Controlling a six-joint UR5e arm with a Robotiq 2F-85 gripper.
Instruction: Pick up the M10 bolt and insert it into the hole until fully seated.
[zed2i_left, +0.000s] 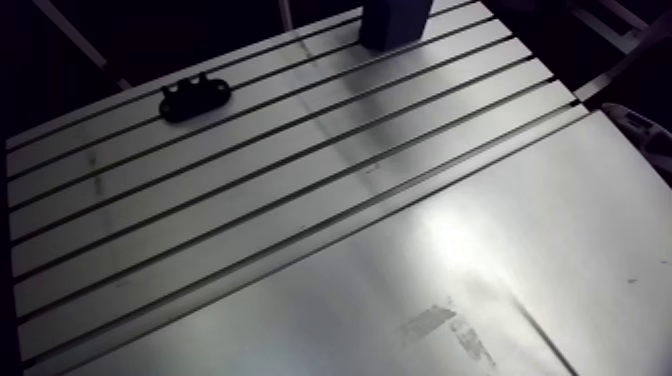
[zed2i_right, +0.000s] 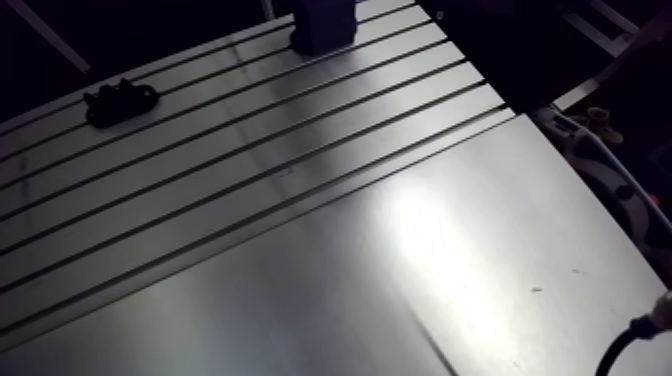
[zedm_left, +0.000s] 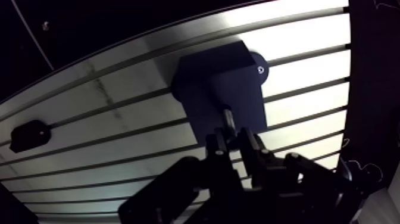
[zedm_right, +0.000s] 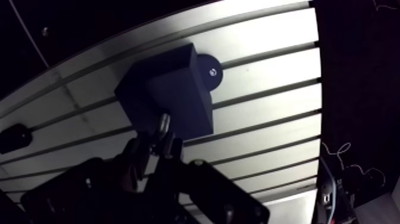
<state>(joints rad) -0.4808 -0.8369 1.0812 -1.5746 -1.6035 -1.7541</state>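
Pincer (zedm_left: 232, 142) is clamped on the slim silvery M10 bolt (zedm_left: 227, 117). I hold it by one end so the free shank sticks out ahead of the fingertips and can lead into the hole. Just ahead of the pincer, a dark boxy block (zedm_left: 219, 83) sits on the slotted aluminium counter (zedm_left: 303, 36), with a round dark disc (zedm_left: 259, 68) at its far corner. I cannot make out the hole itself. I judge the bolt aimed at the block but not yet seated. A small black bracket (zedm_left: 28, 134) lies well off beside the pincer.
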